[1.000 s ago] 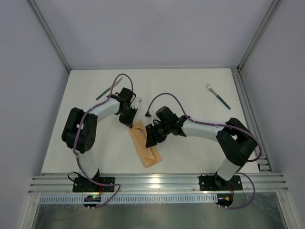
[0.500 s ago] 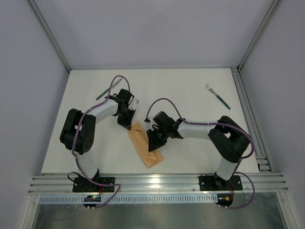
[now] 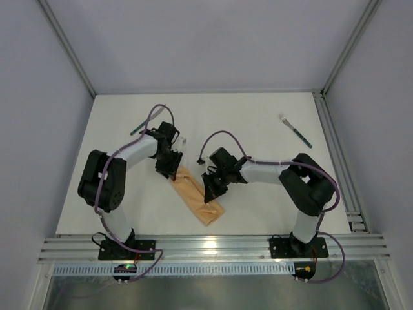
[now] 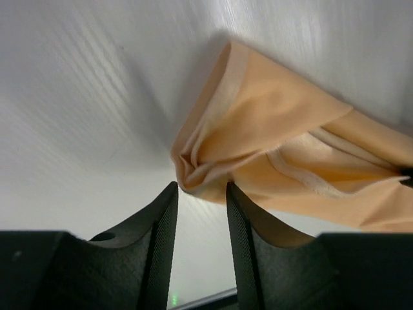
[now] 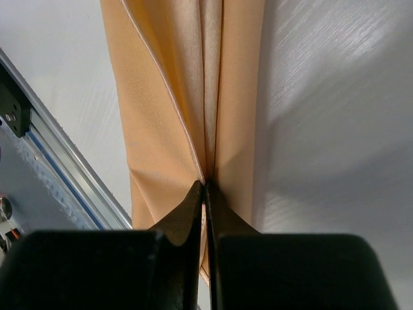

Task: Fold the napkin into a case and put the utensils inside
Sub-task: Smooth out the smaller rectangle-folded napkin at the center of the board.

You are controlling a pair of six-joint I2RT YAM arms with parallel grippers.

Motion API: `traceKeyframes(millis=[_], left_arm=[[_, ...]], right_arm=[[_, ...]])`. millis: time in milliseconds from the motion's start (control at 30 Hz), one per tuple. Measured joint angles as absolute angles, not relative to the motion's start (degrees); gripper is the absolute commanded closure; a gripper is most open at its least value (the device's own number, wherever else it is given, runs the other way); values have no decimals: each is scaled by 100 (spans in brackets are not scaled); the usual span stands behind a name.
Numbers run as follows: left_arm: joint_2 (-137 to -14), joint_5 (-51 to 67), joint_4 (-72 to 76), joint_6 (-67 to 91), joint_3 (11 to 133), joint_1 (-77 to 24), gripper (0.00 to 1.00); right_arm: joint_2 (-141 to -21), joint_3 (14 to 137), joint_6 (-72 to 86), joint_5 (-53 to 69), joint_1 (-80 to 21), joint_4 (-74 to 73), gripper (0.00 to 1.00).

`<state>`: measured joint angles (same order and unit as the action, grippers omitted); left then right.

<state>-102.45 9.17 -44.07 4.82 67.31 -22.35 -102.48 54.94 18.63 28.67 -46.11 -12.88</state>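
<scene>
White bench (image 3: pixel 258 123), peach-orange cloth napkin (image 3: pixel 192 197) folded narrow. Right jaws clench its crease — probably pinning the fold; left jaws gape at its end.

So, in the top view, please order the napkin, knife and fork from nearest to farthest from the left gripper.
From the left gripper:
1. the napkin, right at its tips, mid-table.
2. the knife, beyond it, far left.
3. the fork, across the table, far right.
</scene>
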Motion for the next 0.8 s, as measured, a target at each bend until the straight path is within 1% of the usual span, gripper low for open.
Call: traceKeyframes(millis=[33, 133, 333, 367, 433, 500, 667, 800], left_arm=[[-10178, 906, -4504, 425, 6726, -2235, 59], [-9843, 871, -4801, 217, 6733, -2235, 58], [-9334, 803, -5068, -515, 7085, -2235, 62], [-9330, 803, -5017, -657, 7126, -2235, 59], [-9402, 858, -4925, -880, 7185, -2235, 54], [-9631, 917, -4869, -1103, 7334, -2235, 54], [-10331, 954, -4379, -1437, 7550, -2235, 51], [-10523, 993, -4112, -1599, 7518, -2270, 49]], right_arm=[[-10280, 5566, 1785, 2904, -4582, -1347, 96], [-10370, 5769, 1555, 3033, -4471, -1509, 96], [-10709, 6206, 1000, 3328, -4224, -2003, 96], [-10785, 6307, 880, 3343, -4191, -2117, 96], [-10906, 6508, 666, 3398, -4132, -2366, 96], [-11030, 6755, 427, 3470, -4086, -2630, 95], [-11096, 6934, 60, 3503, -3972, -2961, 93], [-11096, 6978, -89, 3500, -3859, -3216, 92]])
